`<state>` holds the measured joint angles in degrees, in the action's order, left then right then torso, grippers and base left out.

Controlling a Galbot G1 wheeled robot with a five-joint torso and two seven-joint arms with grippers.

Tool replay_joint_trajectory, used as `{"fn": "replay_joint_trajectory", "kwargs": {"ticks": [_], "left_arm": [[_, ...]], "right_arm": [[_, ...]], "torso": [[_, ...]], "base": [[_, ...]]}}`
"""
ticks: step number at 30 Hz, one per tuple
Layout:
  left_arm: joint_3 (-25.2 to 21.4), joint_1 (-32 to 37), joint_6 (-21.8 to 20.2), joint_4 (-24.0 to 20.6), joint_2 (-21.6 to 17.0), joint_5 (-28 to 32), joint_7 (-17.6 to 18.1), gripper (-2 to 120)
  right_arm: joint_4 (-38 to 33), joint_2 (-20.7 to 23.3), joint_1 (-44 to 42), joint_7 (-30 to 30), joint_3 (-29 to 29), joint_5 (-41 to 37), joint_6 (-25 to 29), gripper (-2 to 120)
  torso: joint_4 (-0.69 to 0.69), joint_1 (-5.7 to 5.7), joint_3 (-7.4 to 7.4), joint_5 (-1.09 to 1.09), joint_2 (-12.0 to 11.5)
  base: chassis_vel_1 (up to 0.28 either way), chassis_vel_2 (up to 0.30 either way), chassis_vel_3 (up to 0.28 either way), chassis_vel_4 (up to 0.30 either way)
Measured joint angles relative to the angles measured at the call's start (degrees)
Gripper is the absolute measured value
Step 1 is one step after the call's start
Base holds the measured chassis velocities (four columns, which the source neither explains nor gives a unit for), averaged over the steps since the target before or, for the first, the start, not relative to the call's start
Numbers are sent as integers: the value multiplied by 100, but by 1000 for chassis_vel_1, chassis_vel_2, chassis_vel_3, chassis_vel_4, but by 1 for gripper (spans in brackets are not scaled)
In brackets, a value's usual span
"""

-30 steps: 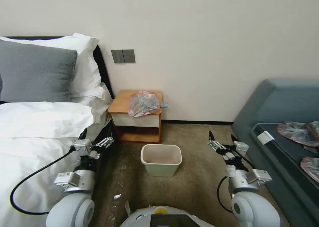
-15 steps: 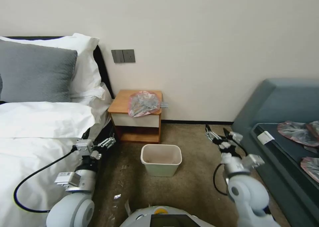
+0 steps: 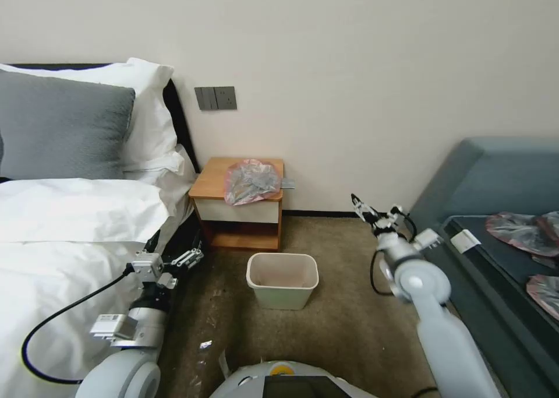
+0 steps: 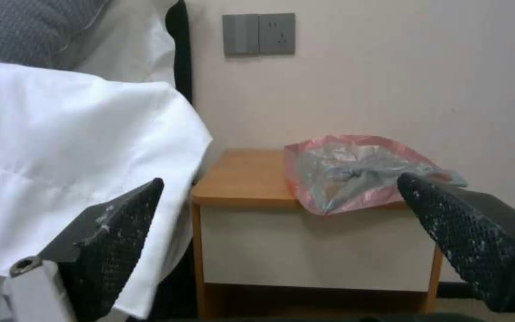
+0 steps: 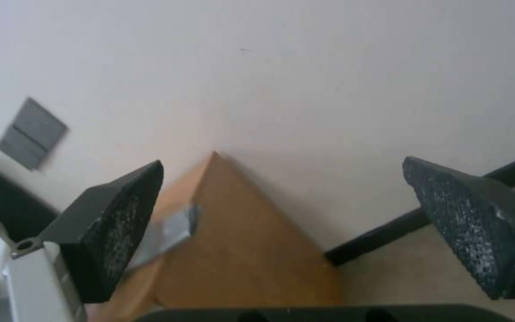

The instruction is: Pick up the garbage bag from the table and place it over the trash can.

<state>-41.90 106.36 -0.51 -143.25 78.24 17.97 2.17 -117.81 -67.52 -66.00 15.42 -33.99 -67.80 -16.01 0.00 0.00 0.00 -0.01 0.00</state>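
The garbage bag (image 3: 251, 180), crumpled grey plastic with a pinkish rim, lies on the right half of the table (image 3: 213, 182), a small wooden nightstand against the wall. The beige trash can (image 3: 282, 278) stands on the carpet in front of it, with nothing inside. My left gripper (image 3: 189, 258) hangs open low beside the bed; its wrist view faces the bag (image 4: 353, 172) and the table top (image 4: 242, 174) between its fingers (image 4: 117, 237). My right gripper (image 3: 364, 207) is open in mid-air to the right of the table, pointing at the table's side (image 5: 234, 250) and the bag's grey corner (image 5: 171, 230).
A bed with white sheets (image 3: 64, 223) and a grey pillow (image 3: 58, 127) borders the left. A blue-grey sofa (image 3: 495, 176) on the right holds other plastic bags (image 3: 521, 230). Grey wall switches (image 3: 215, 98) sit above the table. Small scraps (image 3: 205, 344) lie on the carpet.
My right arm has reached forward and left towards the table. My left gripper has sunk slightly. Bag, table and trash can have not moved.
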Motion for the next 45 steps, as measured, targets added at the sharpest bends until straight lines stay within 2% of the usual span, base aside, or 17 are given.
{"fn": "replay_joint_trajectory", "kwargs": {"ticks": [2,4,9,13,14,18,25,31,37,38,40,42,43,45], "left_arm": [[-22,59,94,0,57,-73,-64,100],[-39,170,203,1,181,-171,-111,100],[-42,244,215,1,288,-180,-136,100],[-42,258,206,1,360,-215,-196,100],[-42,258,206,1,360,-215,-196,100],[-57,409,216,1,323,-189,-194,100],[-55,502,220,1,372,-161,-191,100],[-53,716,262,1,371,-160,-183,100],[-40,727,308,1,400,-180,-178,100],[-32,724,313,1,411,-182,-177,100],[-14,705,322,1,432,-188,-183,100],[-13,700,324,1,434,-191,-188,100],[-10,689,327,1,441,-195,-202,100],[-9,681,328,1,443,-196,-206,100]], "right_arm": [[215,-83,241,1,103,-189,21,100],[624,-345,605,-72,289,-500,32,100],[1187,-725,1080,-141,604,-974,39,100],[1989,-990,1615,-437,953,-1445,-38,100],[1989,-990,1615,-437,953,-1445,-38,100],[2861,-1311,2071,-893,1014,-1768,-393,100],[3486,-1420,2499,-1139,1057,-1976,-926,100],[4070,-1373,2890,-1272,1243,-2080,-946,100],[4256,-1352,2999,-1475,1418,-1991,-914,100],[4276,-1352,3016,-1499,1439,-1983,-907,98],[4371,-1368,3080,-1567,1468,-1924,-889,86],[4396,-1374,3093,-1585,1469,-1911,-883,84],[4445,-1389,3123,-1614,1470,-1872,-871,76],[4458,-1397,3134,-1619,1469,-1853,-867,72]], "torso": [[0,0,0,0,0],[1,0,0,0,0],[3,0,0,0,0],[1,0,0,-2,0],[1,0,0,-2,0],[1,0,0,0,0],[-1,0,0,0,0],[-1,0,0,0,0],[0,0,0,0,0],[0,0,0,0,0],[1,0,0,0,0],[0,0,0,0,0],[0,0,0,0,0],[0,0,0,1,0]], "base": [[0,0,0,0],[0,0,0,0],[0,0,0,0],[0,0,0,0],[0,0,0,0],[0,0,0,0],[0,0,0,0],[0,0,0,0],[0,0,0,0],[0,0,0,0],[0,0,0,0],[0,0,0,0],[0,0,0,0],[0,0,0,0]]}}
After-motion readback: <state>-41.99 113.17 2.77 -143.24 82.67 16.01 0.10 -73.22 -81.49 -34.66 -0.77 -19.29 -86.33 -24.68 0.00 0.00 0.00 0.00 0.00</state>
